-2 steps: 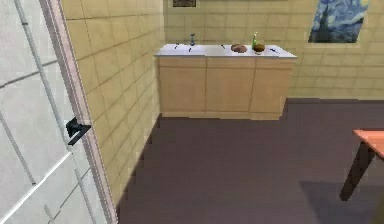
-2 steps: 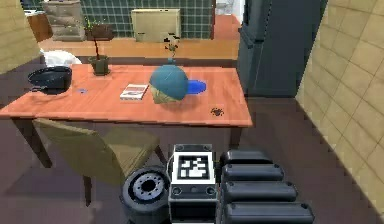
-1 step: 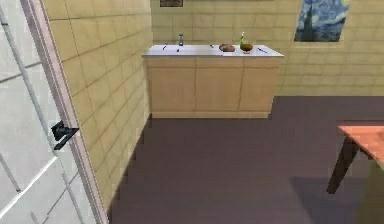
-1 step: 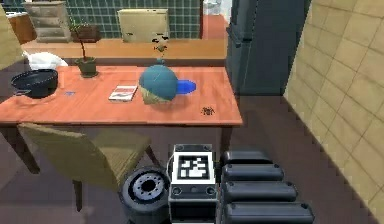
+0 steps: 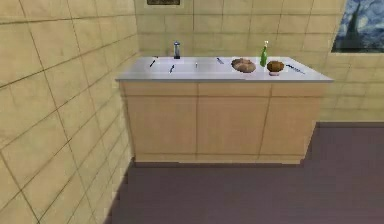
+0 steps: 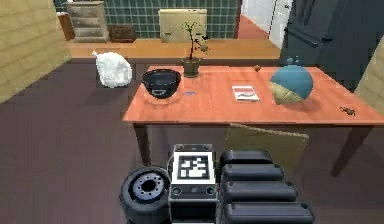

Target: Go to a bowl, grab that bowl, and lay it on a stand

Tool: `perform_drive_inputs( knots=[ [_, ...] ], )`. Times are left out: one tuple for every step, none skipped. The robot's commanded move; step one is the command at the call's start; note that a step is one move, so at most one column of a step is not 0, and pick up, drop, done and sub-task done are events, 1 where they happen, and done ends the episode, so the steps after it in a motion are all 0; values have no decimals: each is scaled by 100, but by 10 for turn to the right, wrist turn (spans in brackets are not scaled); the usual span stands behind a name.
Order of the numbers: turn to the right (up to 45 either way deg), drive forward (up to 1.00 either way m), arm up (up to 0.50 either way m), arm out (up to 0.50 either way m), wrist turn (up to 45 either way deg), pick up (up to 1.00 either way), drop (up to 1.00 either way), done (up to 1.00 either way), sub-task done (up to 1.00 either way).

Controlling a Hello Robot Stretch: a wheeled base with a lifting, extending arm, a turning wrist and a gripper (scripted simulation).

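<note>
The dark bowl [image 6: 161, 82] sat on the table [image 6: 215, 110], well apart from the gripper [image 6: 146, 192]. Whether the gripper held anything couldn't be told.

This is a home, in its kitchen and dining part. In the forward view a counter [image 5: 225, 115] of pale wood cabinets stands against tiled walls [image 5: 50, 110]. A sink [image 5: 170, 69] and tap [image 5: 177, 49] are set in its grey top, a green bottle [image 5: 264, 53] stands near the top's back edge, and cutlery [image 5: 152, 63] lies on it. The arm side view has a wooden dining table [image 6: 210, 108] with a chair [image 6: 265, 145] at its near edge, and a dark bowl [image 6: 161, 82] and potted plant [image 6: 190, 58] on the tabletop.
</note>
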Motion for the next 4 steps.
perform_drive_inputs(
  knots=[
    [420,0,0,0,0,0,0,0,0],
    [0,100,0,0,0,0,0,0,0],
    [90,0,0,0,0,0,0,0,0],
    [0,30,0,0,0,0,0,0,0]
  ],
)
